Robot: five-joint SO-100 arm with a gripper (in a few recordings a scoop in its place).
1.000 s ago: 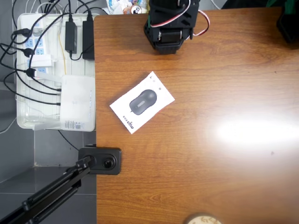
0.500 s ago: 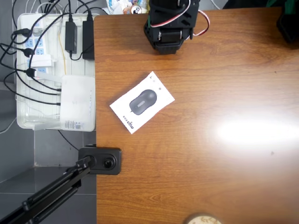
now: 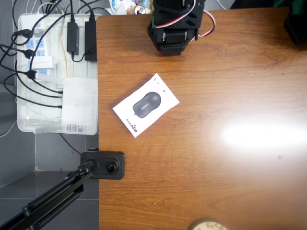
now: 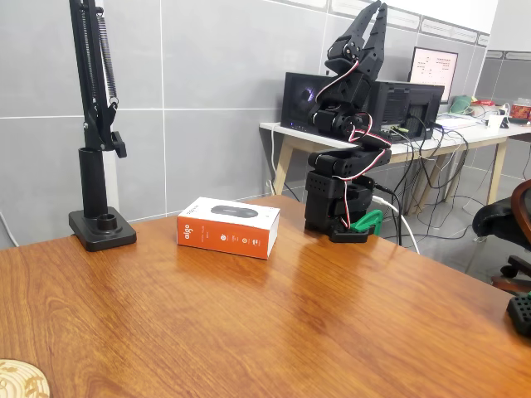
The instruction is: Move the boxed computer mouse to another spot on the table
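Note:
The boxed computer mouse [image 3: 146,105] lies flat and turned at an angle on the left-middle of the wooden table [image 3: 230,167] in the overhead view. Its white top pictures a dark grey mouse. In the fixed view the box [image 4: 228,226] shows an orange-red side panel and rests on the table [image 4: 290,332], left of the arm's base. The black arm [image 3: 172,24] stands folded at the table's far edge. My gripper [image 4: 373,15] points up, high above the base, well away from the box, with its fingers together and nothing held.
A white tray [image 3: 29,72] of power strips with a white router [image 3: 80,105] hangs off the table's left edge. A black clamp stand [image 3: 103,164] [image 4: 99,224] sits near the box. A round wooden coaster [image 3: 207,225] lies at the near edge.

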